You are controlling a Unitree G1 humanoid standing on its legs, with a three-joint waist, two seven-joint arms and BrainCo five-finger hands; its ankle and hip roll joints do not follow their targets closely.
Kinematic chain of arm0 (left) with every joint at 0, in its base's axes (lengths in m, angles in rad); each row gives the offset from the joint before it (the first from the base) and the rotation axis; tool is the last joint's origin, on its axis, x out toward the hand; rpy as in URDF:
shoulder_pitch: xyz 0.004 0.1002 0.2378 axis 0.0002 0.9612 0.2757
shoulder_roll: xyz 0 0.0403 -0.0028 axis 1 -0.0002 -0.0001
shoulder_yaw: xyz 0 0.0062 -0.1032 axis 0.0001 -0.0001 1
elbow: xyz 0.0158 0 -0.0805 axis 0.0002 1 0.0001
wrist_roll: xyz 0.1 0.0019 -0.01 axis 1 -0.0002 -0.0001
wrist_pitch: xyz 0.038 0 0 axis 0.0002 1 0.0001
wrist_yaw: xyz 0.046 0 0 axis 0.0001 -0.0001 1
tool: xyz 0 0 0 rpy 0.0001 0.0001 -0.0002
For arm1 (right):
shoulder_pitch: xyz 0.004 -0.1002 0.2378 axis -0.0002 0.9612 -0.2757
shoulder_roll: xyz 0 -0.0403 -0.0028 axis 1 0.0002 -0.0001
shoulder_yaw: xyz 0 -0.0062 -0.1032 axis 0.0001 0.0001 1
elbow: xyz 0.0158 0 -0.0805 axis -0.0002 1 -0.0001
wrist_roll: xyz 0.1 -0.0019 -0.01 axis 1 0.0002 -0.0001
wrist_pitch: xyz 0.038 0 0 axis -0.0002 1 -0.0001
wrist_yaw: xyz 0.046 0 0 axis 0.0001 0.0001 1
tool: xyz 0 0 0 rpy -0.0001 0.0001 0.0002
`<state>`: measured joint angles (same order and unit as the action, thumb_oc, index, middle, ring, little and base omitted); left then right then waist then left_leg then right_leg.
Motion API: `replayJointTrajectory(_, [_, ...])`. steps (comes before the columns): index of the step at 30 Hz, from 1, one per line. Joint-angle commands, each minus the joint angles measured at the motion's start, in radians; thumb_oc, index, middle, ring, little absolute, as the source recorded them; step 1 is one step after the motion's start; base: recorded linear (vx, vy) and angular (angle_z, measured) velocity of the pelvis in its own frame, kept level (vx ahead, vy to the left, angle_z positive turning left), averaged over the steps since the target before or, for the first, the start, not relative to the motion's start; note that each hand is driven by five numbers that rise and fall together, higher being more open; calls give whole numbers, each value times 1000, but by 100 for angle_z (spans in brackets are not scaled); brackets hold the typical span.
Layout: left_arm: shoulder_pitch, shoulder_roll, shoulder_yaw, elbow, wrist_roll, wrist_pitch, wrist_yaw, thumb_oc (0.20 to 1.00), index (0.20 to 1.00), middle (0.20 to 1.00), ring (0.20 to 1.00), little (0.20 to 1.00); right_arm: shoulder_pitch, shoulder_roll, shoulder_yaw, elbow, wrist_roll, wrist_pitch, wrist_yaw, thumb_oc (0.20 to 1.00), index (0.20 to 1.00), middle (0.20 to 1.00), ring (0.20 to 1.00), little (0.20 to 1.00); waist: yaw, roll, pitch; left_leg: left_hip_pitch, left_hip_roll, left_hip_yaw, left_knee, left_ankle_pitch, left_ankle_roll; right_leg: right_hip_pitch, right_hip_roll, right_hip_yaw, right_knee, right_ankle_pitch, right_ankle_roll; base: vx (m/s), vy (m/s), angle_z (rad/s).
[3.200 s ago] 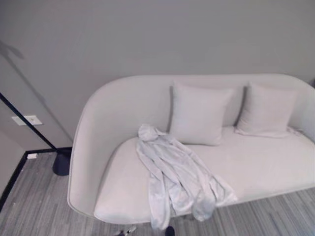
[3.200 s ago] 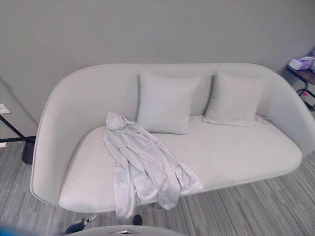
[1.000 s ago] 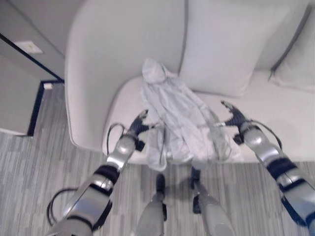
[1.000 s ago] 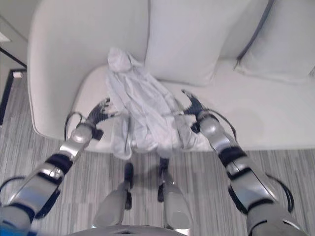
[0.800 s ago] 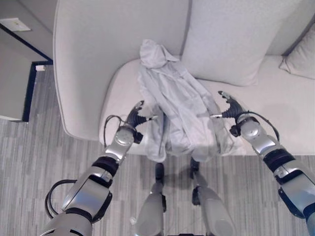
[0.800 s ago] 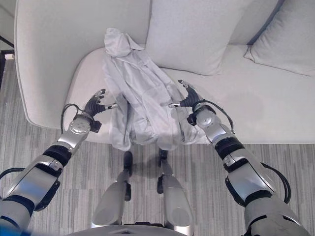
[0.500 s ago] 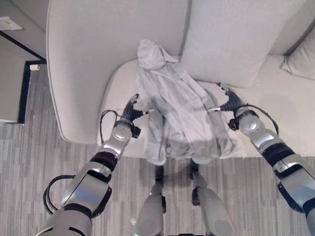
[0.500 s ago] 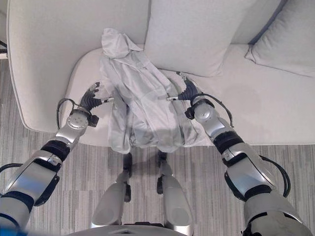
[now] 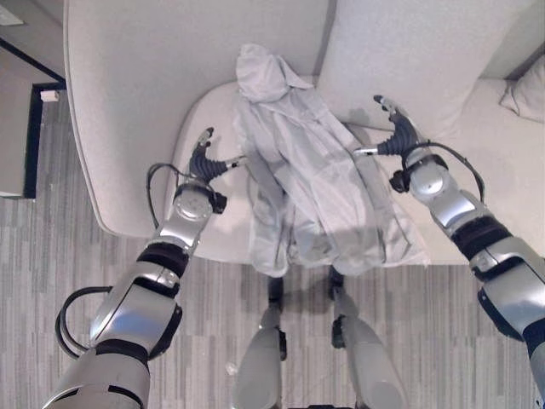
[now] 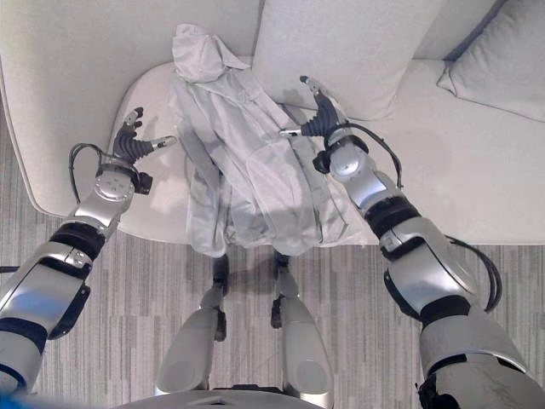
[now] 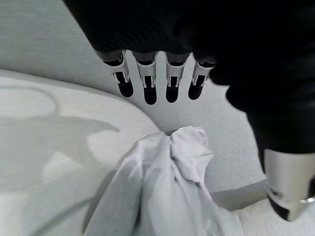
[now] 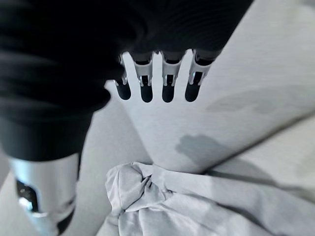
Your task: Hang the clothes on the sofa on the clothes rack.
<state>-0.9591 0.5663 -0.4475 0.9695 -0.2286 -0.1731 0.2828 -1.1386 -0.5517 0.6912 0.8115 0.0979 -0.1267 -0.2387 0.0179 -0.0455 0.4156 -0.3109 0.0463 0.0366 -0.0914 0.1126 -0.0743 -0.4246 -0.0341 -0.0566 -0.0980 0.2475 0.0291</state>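
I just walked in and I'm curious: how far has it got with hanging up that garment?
Hardly begun. The grey garment lies on the sofa, draped over the seat's front edge. The left robot hand and right robot hand are open either side of it, neither gripping. Grasping, lifting and hanging remain.

Head stereo pair: looks steeply down from above onto the sofa (image 9: 128,102) seat and floor (image 9: 51,256). Wrist cameras: each close behind its own fingers (image 11: 147,81), facing along them. All views share the garment (image 10: 247,162), apparently its hood end in the wrist views.
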Motion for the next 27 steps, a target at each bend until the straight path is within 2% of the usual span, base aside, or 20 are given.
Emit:
replayJointTrajectory(1, [-140,36,-74,135,-48,-29,15,1000,1000,1000,1000,1000,-97,45,32,152,64,6,-6,1000,1000,1000,1000,1000,27,-17,-31,-82,3,-42,4,56,-15,42,-67,8,11,-76,122,0,0,0])
replayJointTrajectory(6, [-263,31,-155,188,-36,-7,2,1000,1000,1000,1000,1000,-204,97,90,281,120,30,7,1000,1000,1000,1000,1000,37,-10,-2,-137,-3,-55,4,75,-20,-7,-67,2,11,-61,129,-30,-5,11])
replayJointTrajectory(11, [-443,32,-245,287,-24,3,-1,1000,1000,1000,1000,1000,-339,113,171,344,143,30,-13,1000,1000,1000,1000,1000,43,-13,26,-271,5,-75,4,107,-36,-138,-58,-8,11,-40,139,-42,-15,7])
replayJointTrajectory(18, [-512,23,-299,302,-2,14,8,1000,1000,1000,1000,1000,-404,143,249,402,71,59,-29,1000,1000,1000,1000,1000,41,-16,45,-338,1,-88,4,119,-39,-198,-56,-9,11,-34,137,0,-3,1])
replayJointTrajectory(27, [-565,9,-336,301,11,27,36,1000,1000,1000,1000,1000,-434,178,254,403,66,68,-100,1000,1000,1000,1000,1000,39,-24,55,-383,-5,-105,4,121,-28,-239,-48,3,11,-35,132,8,-3,4])
